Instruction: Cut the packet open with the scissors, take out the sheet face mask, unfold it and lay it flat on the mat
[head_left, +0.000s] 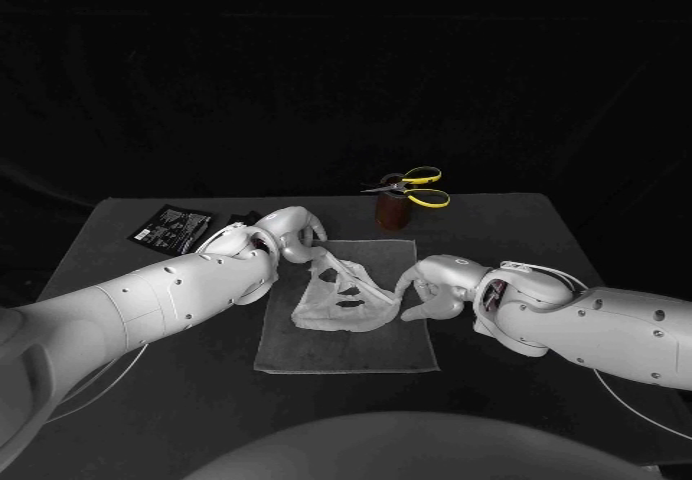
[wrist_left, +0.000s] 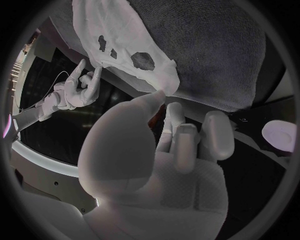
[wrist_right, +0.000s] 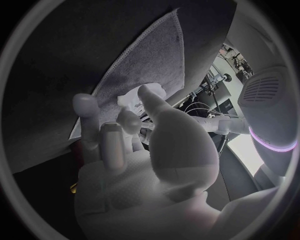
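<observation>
The white sheet face mask (head_left: 335, 300) is spread open over the grey mat (head_left: 346, 352), its eye and mouth holes showing. My left hand (head_left: 289, 235) pinches the mask's far edge between thumb and finger; the left wrist view shows that pinch on the mask (wrist_left: 125, 40) above the mat (wrist_left: 212, 50). My right hand (head_left: 436, 283) is open at the mask's right edge, its thumb and finger apart. In the right wrist view, a bit of the mask (wrist_right: 133, 97) sits at that hand's fingertips (wrist_right: 147, 92). The mask's near part lies on the mat.
The yellow-handled scissors (head_left: 411, 186) lie at the table's far edge, over a brown object (head_left: 392, 213). The black packet (head_left: 170, 224) lies at the far left, behind my left arm. The table (head_left: 519, 230) is dark, with room around the mat.
</observation>
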